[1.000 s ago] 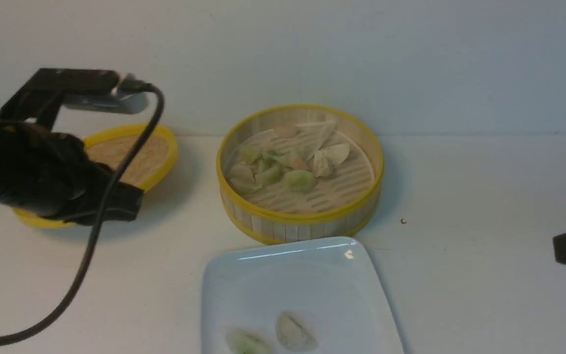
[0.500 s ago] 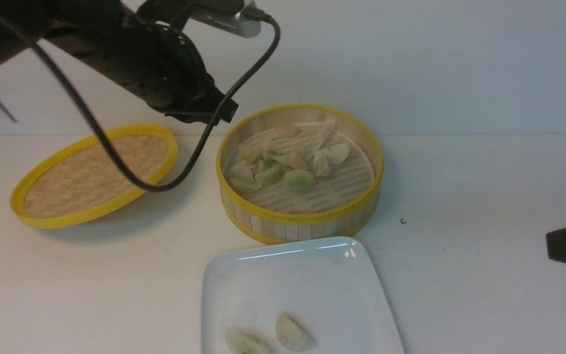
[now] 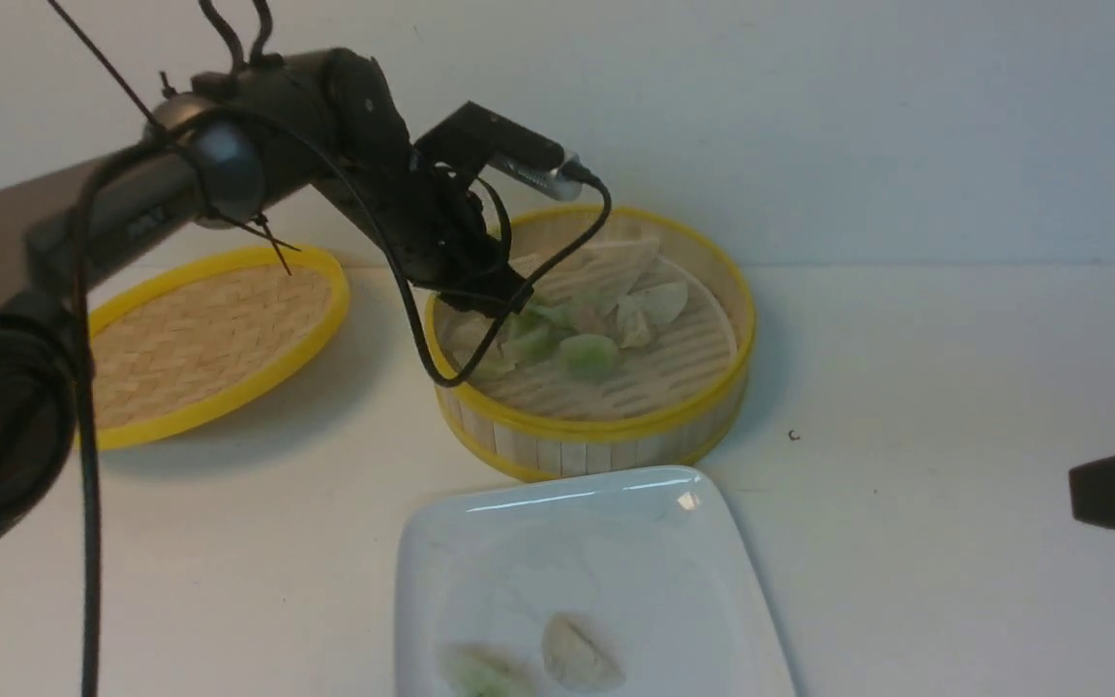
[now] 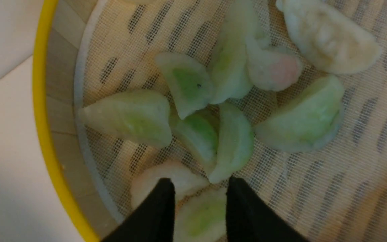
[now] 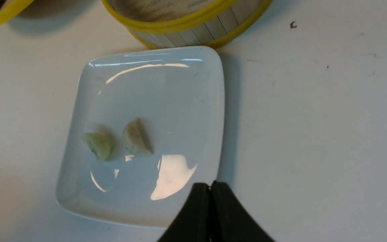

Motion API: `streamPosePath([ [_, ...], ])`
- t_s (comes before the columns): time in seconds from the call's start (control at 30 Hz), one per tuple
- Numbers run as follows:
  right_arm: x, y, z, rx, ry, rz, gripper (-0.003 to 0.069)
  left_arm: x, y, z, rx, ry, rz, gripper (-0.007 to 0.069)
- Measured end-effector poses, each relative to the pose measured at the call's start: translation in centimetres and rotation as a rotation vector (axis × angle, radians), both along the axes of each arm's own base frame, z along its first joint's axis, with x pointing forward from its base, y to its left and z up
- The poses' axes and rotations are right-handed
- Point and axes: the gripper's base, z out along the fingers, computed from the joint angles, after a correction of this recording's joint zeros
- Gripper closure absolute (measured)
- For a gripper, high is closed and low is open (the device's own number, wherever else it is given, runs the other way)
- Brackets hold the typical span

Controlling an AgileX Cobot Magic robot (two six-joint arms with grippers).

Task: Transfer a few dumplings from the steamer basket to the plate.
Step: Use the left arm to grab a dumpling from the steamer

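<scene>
The steamer basket [image 3: 596, 440] holds several pale green, white and pinkish dumplings [image 3: 588, 353]. My left gripper [image 3: 507, 296] reaches down into its left side. In the left wrist view the basket rim [image 4: 42, 111] shows, and the left gripper [image 4: 200, 183] is open, its two black fingers [image 4: 161, 215] straddling a pale green dumpling [image 4: 198, 215] beside a white one [image 4: 183, 178]. The white plate [image 3: 557, 499] in front of the basket carries two dumplings [image 3: 577, 653]. My right gripper [image 3: 1085, 489] is shut and empty, low at the right edge; its tips [image 5: 210, 184] hover over the bare table, well right of the plate [image 5: 180, 87].
The shallow woven lid [image 3: 199, 334] with a yellow rim lies tilted left of the basket. The left arm's black cable [image 3: 88, 503] hangs down at the left. A small dark speck [image 3: 794, 436] sits on the white table right of the basket.
My left arm has swung from the lid on the left, up and across, then down into the steamer basket. The right gripper has barely moved. The two dumplings on the plate are unchanged.
</scene>
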Motion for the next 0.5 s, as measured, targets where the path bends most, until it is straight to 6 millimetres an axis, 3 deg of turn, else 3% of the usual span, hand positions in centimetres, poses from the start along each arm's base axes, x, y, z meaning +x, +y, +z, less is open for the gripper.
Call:
streamPosePath([
  [0.2,0.0,0.0,-0.2,-0.001,0.008,0.001,0.0673,0.7,-0.6,-2.3,0.100,-0.036,-0.047,0.0254],
  [0.5,-0.3,0.0,-2.2,-0.001,0.081,-0.004,0.0673,1.1,-0.7,-3.3,0.213,-0.095,-0.097,0.0238],
])
